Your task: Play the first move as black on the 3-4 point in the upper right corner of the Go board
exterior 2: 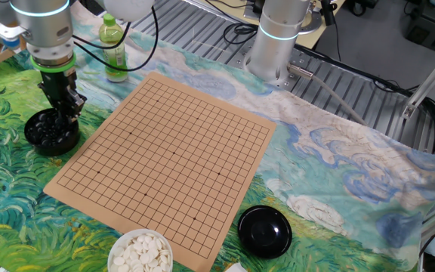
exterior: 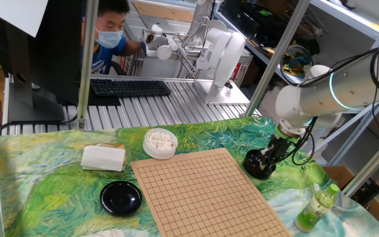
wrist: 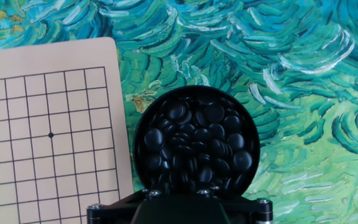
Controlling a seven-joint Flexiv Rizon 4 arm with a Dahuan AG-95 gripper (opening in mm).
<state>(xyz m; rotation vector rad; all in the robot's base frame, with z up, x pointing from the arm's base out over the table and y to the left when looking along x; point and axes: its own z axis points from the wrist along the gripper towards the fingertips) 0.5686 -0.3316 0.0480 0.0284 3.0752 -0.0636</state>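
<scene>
The Go board [exterior: 202, 191] [exterior 2: 172, 151] lies bare on the painted cloth, with no stones on its grid. A round black bowl [exterior: 258, 166] [exterior 2: 50, 134] [wrist: 194, 140] full of glossy black stones sits just off one board corner. My gripper [exterior: 270, 155] [exterior 2: 65, 106] points down into this bowl, its fingertips among the stones. In the hand view only the dark gripper body shows at the bottom edge, so the fingers and any stone between them are hidden. The nearest board corner [wrist: 107, 43] shows a star dot [wrist: 50, 134] with bare crossings around it.
A white bowl of white stones [exterior: 160, 142] [exterior 2: 143, 251] and a black lid [exterior: 121, 197] [exterior 2: 264, 230] sit by the board's far side. A green bottle [exterior: 318, 207] [exterior 2: 112, 45] stands near the arm. A folded white cloth [exterior: 102, 158] lies left.
</scene>
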